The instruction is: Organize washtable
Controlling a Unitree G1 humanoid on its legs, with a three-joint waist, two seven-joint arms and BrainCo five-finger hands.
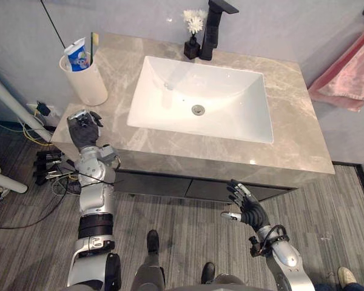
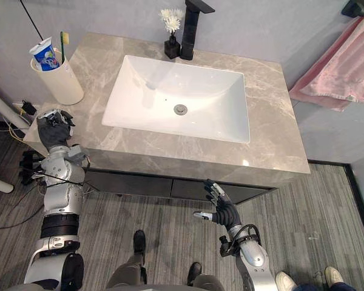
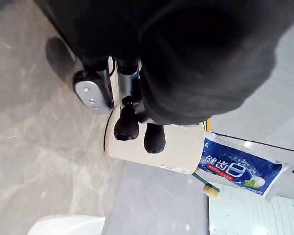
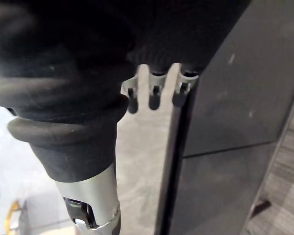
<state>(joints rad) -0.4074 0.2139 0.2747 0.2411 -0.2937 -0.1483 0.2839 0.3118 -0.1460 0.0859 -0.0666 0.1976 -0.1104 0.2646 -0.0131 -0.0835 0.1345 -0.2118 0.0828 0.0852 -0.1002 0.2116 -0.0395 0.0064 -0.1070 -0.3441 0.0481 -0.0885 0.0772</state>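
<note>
A cream cup (image 1: 88, 82) stands at the back left of the grey marble washtable (image 1: 291, 133). It holds a blue and white toothpaste tube (image 1: 77, 54) and a green-handled toothbrush (image 1: 93, 45). My left hand (image 1: 83, 128) hovers over the table's front left corner, just in front of the cup (image 3: 176, 147), with relaxed fingers and nothing in it. My right hand (image 1: 250, 209) is low, below the table's front edge and before the dark drawer fronts (image 1: 170, 185). Its fingers are spread and it holds nothing.
A white basin (image 1: 147, 100) is set into the middle of the table. Behind it stand a black faucet (image 1: 213, 27) and a small dark vase of white flowers (image 1: 192, 45). A pink towel (image 1: 352, 76) hangs on the right wall. A person's shoe (image 1: 347, 277) shows at the lower right.
</note>
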